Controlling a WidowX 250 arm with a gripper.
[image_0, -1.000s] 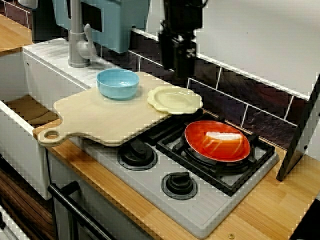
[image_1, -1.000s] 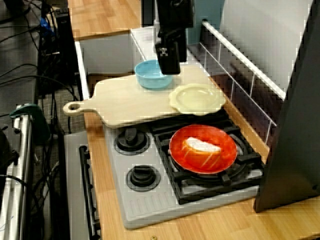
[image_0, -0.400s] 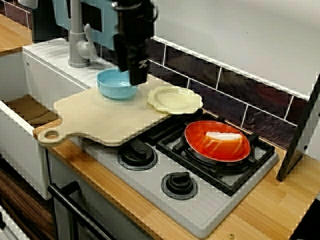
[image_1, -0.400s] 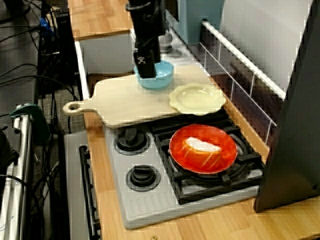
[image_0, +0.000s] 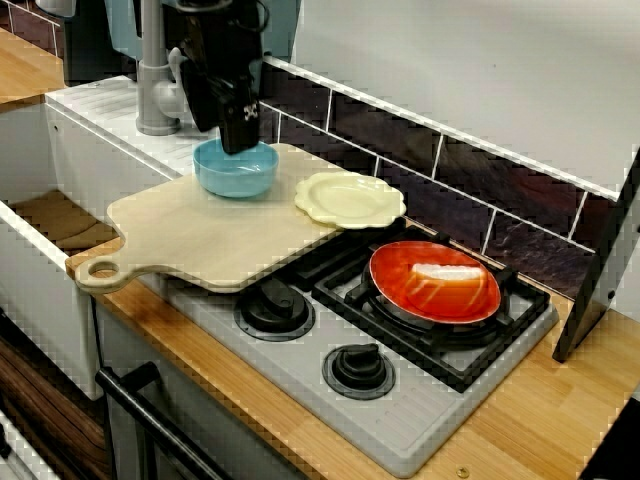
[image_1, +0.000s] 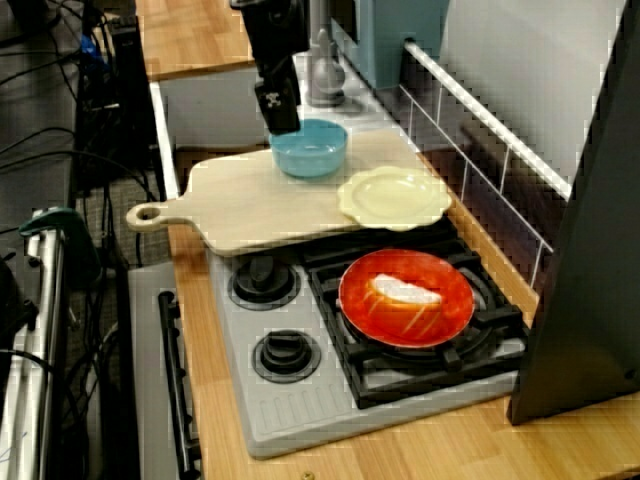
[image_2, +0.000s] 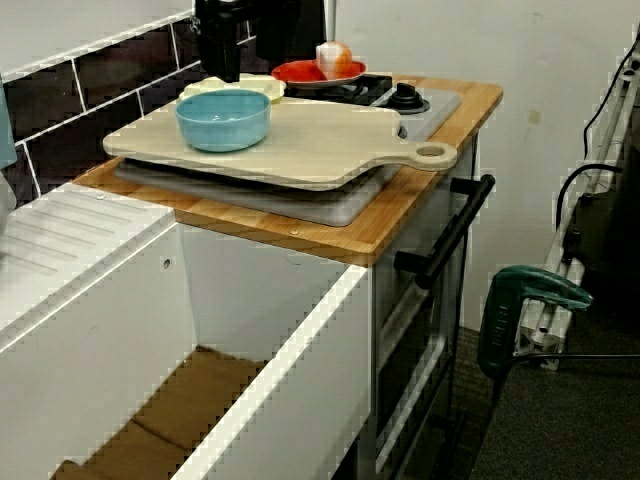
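Note:
My black gripper (image_0: 237, 140) hangs with its fingers pointing down, just over the back rim of a light blue bowl (image_0: 236, 170). The bowl stands at the far end of a pale wooden cutting board (image_0: 200, 240). In the view from the stove's end, the gripper (image_1: 282, 122) is at the bowl's (image_1: 310, 152) left edge. From the sink side, the gripper (image_2: 221, 72) shows above and behind the bowl (image_2: 223, 120). Nothing is seen between the fingers, and their gap is too dark to read.
A scalloped yellow plate (image_0: 350, 198) lies at the board's right end. An orange plate (image_0: 434, 280) with a white piece on it rests on the burner grate. A grey tap (image_0: 155, 85) stands behind the bowl, and a deep white sink (image_2: 200, 400) lies to the left.
The gripper has swept left from above the yellow plate's back edge, along the wall, to the blue bowl. Bowl, plates and board have stayed put.

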